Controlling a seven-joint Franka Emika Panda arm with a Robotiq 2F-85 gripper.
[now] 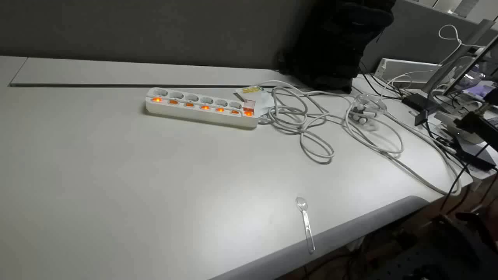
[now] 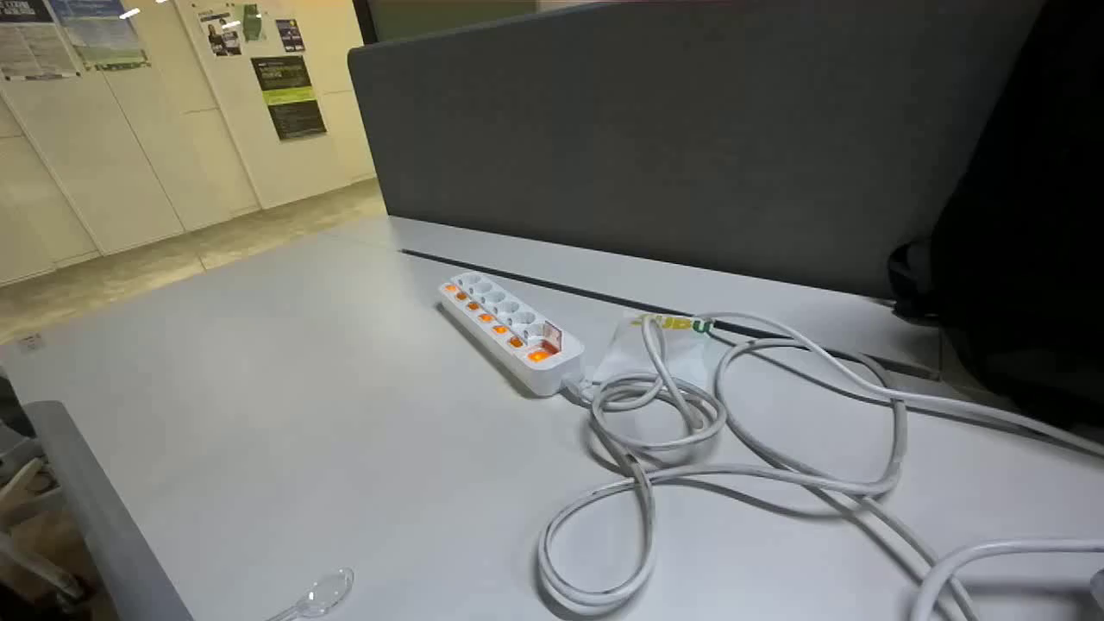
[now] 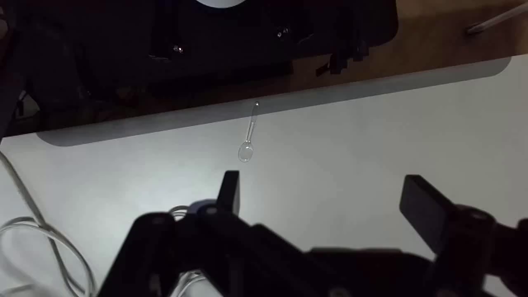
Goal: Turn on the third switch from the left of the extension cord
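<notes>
Extension cord [image 1: 200,113] clear of parted jaws above table [image 3: 330,165]

A smooth finish is shown by the long white plastic extension cord [image 1: 200,115], a glossy one by the slender clear plastic spoon [image 1: 307,225], and a matt one by the flat dark-grey cloth-like partition [image 2: 664,147].

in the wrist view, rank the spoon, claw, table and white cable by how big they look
1. Table, spanning the full picture width
2. Claw, enlarged by being close to the camera
3. White cable, partly cut off by the frame
4. Spoon, clearly smallest
</notes>
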